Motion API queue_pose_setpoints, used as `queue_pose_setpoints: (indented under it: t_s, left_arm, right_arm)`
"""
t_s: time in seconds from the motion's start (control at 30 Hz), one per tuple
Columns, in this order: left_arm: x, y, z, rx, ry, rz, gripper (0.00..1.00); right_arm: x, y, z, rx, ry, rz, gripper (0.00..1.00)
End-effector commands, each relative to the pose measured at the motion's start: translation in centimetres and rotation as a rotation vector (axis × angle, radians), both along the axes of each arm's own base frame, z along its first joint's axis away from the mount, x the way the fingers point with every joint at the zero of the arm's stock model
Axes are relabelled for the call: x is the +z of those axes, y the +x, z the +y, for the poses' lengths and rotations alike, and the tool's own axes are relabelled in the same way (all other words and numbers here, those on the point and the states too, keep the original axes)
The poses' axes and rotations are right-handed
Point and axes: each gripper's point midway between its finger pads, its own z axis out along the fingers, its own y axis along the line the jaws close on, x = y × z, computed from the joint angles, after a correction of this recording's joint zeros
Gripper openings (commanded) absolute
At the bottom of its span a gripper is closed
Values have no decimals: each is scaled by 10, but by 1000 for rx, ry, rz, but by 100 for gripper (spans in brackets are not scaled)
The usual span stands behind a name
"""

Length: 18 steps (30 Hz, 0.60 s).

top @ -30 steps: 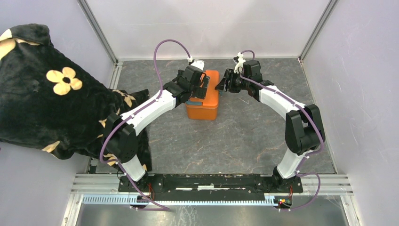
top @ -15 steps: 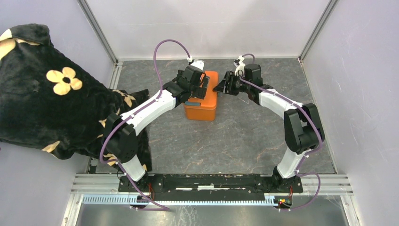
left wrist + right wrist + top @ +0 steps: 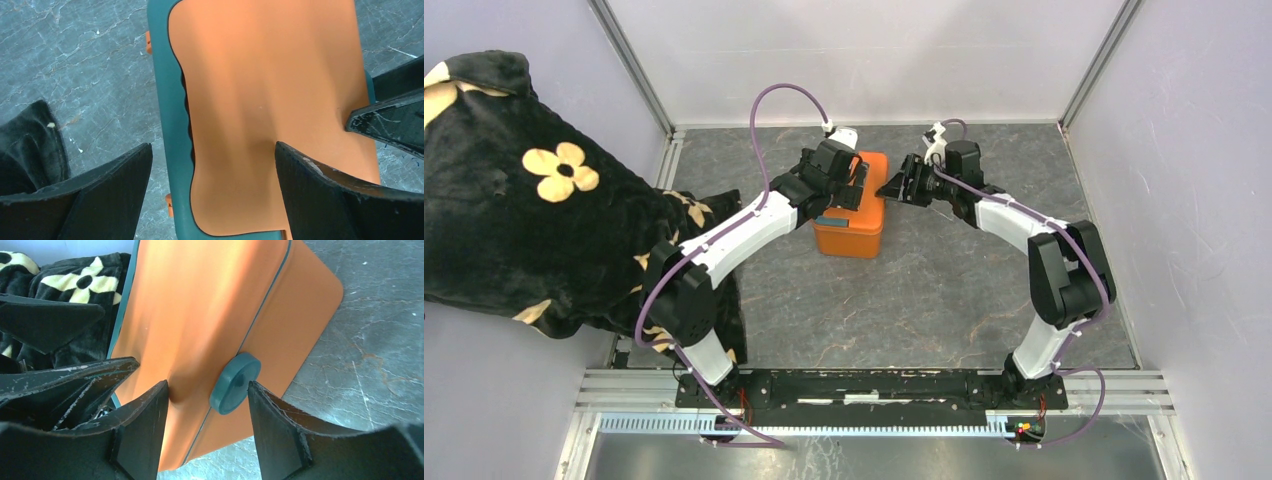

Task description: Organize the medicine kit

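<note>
Black floral cloth (image 3: 514,190) heaped far left; left gripper (image 3: 212,150) spread wide above orange medicine kit (image 3: 856,228), far-centre on table (image 3: 944,290), lid (image 3: 265,90) shut. Right gripper (image 3: 207,385), jaws eased wider since last second, straddles teal latch (image 3: 235,382) without clamping. Likely release or re-grip before opening.

No word, number, brand or sign can be read anywhere. The medicine kit (image 3: 852,232) shows a plain orange lid, and the black cloth (image 3: 524,200) at nine o'clock bears only pale yellow flower shapes — no letters.
</note>
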Motion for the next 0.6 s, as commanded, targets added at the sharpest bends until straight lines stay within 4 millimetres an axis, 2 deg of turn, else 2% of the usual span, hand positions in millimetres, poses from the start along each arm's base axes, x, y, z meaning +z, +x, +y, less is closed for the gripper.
queue_pose_setpoints:
  t_s: [0.0,0.13,0.23,0.27,0.43,0.57]
  left_arm:
    - [33,0,24,54,-10,-67,97]
    - [83,-4,39,86,-173,-194,99]
    - [116,-18,52,97,-302,-277,100]
    - [120,-24,57,108,-333,-289,100]
    - [118,-55,80,170,-468,-322,100]
    - [98,-78,102,258,-524,-326,100]
  right_arm:
    - [-1,-4,-30,-77,-86,-12,65]
    - [39,1,-53,-145,-119,-164,66]
    - [66,-7,-68,-188,-154,-274,67]
    - [71,-9,-74,-213,-171,-299,68]
    - [94,-29,-114,-369,-267,-432,71]
    - [100,-49,-155,-509,-397,-499,79]
